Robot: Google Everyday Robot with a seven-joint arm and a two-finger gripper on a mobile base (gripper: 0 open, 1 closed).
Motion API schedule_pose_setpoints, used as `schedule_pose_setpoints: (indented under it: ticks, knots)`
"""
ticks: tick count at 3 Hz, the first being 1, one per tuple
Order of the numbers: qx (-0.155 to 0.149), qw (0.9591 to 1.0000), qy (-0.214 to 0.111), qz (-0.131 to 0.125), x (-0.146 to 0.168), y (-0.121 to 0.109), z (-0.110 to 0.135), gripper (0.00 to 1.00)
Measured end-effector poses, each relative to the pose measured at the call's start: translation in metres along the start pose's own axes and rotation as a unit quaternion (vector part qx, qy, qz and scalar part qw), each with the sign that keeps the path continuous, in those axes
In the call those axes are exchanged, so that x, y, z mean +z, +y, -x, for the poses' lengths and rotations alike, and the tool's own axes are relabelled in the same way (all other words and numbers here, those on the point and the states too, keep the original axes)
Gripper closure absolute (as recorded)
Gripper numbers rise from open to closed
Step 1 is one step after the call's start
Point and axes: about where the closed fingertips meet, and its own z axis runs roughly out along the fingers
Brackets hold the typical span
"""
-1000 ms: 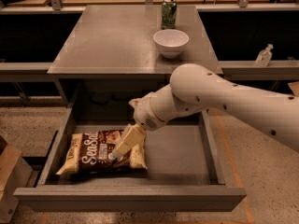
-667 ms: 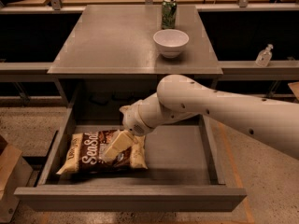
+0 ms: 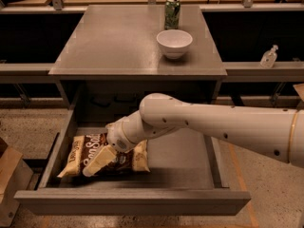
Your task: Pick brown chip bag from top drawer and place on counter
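The brown chip bag (image 3: 83,152) lies flat in the left half of the open top drawer (image 3: 133,201), with its dark centre and white lettering facing up. My gripper (image 3: 100,160) reaches down from my white arm (image 3: 213,122) and sits on top of the bag's middle, covering part of it. The grey counter (image 3: 118,39) is above and behind the drawer.
A white bowl (image 3: 174,42) and a green can (image 3: 172,13) stand at the counter's back right. A clear pump bottle (image 3: 269,57) stands on the ledge at the right. A cardboard box (image 3: 7,177) sits on the floor left of the drawer.
My arm has swung left and lower. The gripper moved from the bag's right part onto its middle. The bag has not moved.
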Motion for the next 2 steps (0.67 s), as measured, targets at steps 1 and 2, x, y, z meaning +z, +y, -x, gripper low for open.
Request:
schedule_pose_setpoints:
  ticks: [1, 2]
  knots:
    - [0.015, 0.9997, 0.002, 0.019, 0.023, 0.011, -0.004, 0.0]
    - [0.031, 0.999, 0.006, 0.032, 0.039, 0.019, -0.012, 0.18]
